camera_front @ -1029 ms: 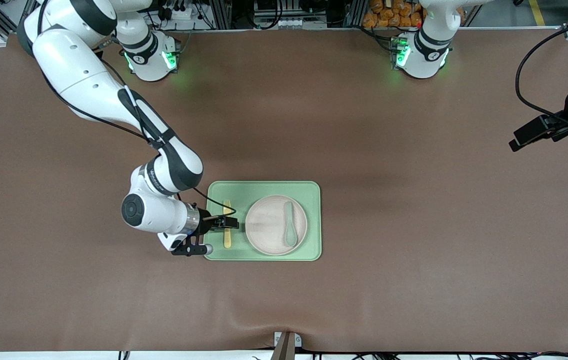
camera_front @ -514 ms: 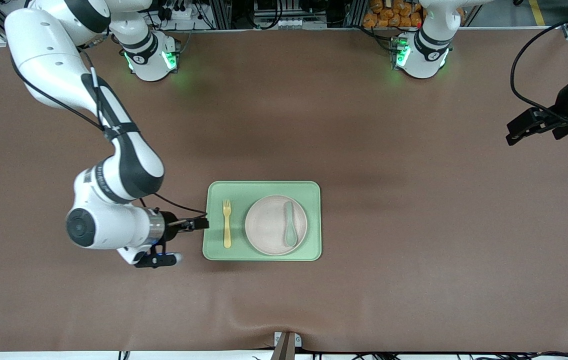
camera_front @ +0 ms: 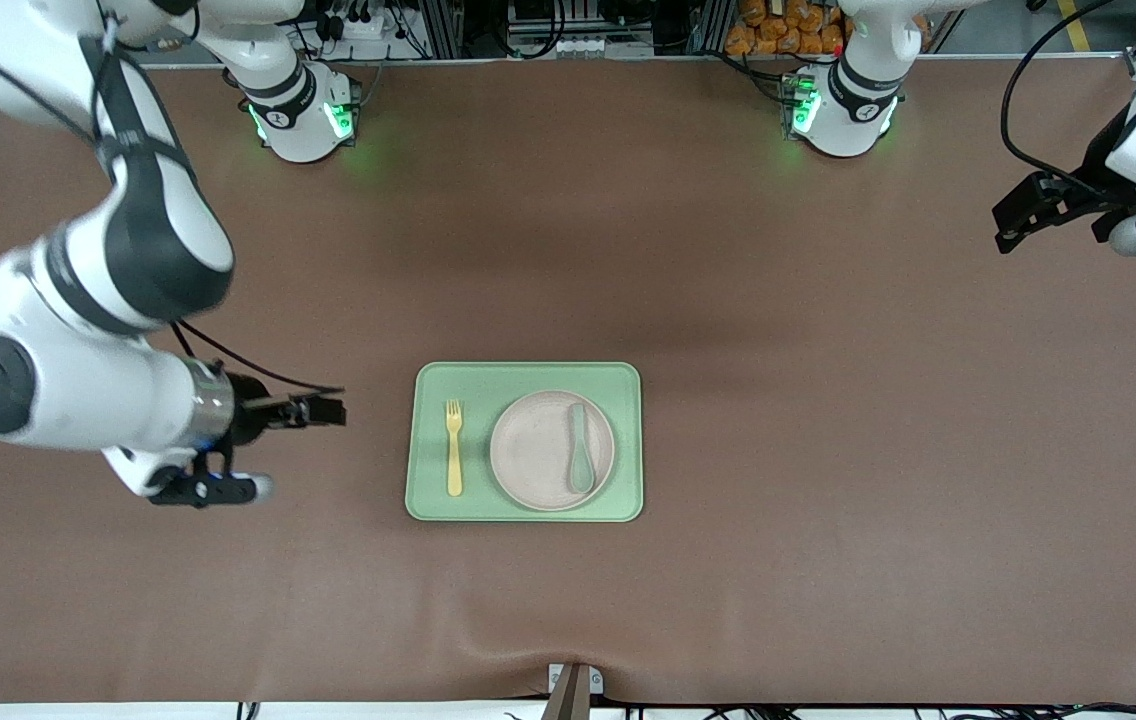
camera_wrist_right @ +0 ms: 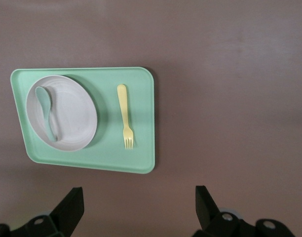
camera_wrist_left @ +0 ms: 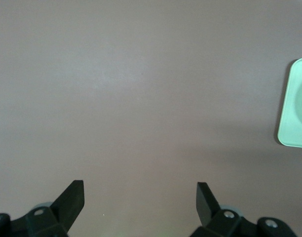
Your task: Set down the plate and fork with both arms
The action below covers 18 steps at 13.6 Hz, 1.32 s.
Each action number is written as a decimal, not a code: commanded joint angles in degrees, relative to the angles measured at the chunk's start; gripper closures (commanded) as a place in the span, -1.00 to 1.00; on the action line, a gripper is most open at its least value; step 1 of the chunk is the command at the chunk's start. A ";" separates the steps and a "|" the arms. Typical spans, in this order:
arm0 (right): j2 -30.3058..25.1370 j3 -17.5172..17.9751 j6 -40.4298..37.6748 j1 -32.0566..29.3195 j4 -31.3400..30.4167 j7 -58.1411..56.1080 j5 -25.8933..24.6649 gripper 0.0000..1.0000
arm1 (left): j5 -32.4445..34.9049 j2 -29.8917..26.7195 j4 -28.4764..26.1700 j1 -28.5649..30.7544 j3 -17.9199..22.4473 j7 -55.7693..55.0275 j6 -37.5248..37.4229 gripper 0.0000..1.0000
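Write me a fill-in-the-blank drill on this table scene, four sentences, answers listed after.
1. The fork lies on the green ___, beside the plate.
2. The grey-green ___ rests on the plate.
3. The right pincer hangs open over the bare ___, off the tray.
4. The left pincer is open and holds ___.

Missing words: tray; spoon; table; nothing

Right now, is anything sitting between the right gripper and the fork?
Nothing visible. The right gripper, open, hangs over bare table beside the tray; the fork lies uncovered on the tray, beside the plate.
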 commanded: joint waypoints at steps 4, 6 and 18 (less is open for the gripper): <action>-13.81 -6.29 -9.22 -0.04 -4.08 0.16 -0.61 -1.00 | -3.94 -2.70 -3.73 1.05 0.57 4.31 3.41 -1.00; -21.00 -8.30 -7.05 -0.14 -11.35 0.24 0.01 -1.00 | -5.09 -2.44 -3.46 2.28 0.48 5.12 3.33 -1.00; -34.13 -14.47 -2.82 0.22 -27.47 -13.03 -0.69 -1.00 | -4.21 -1.82 -0.22 4.66 0.57 5.03 2.88 -1.00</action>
